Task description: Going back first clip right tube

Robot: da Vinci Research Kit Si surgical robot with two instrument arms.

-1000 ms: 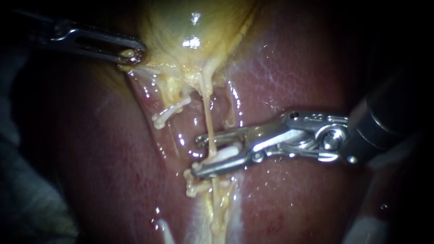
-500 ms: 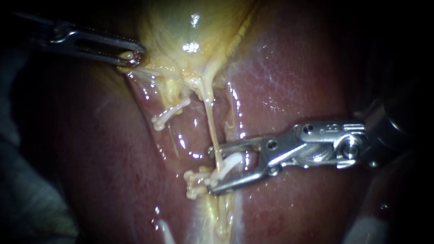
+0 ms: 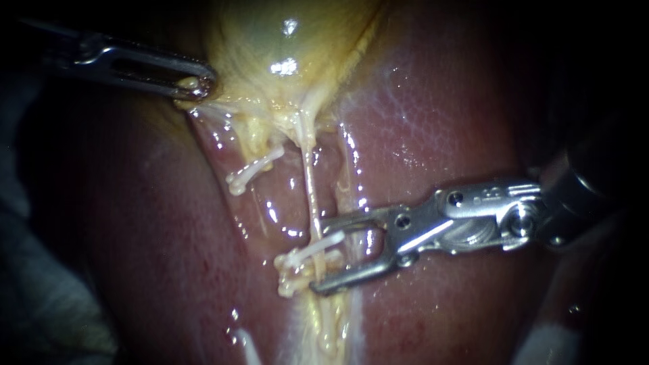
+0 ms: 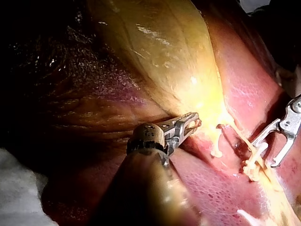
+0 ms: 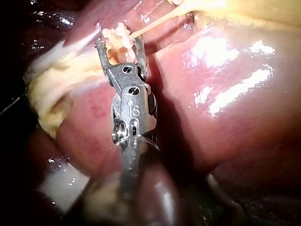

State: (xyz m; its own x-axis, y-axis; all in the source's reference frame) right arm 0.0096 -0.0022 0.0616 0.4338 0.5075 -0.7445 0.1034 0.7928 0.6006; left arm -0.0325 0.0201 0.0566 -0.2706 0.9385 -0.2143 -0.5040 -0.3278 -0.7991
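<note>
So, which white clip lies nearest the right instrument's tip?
The clip crossing the thin tube, at the right instrument's tip; the upper-left clip sits well away.

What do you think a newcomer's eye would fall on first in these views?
First the right instrument, its jaws open with a white clip between them on a thin tube stretched over the liver. Then the left instrument, upper left, jaws shut on the edge of the yellow gallbladder.

Above the right tube the gallbladder is found, and the left instrument is placed up and left of it. A clip is seated across the tube, the right instrument just to its right, the liver behind it.
</note>
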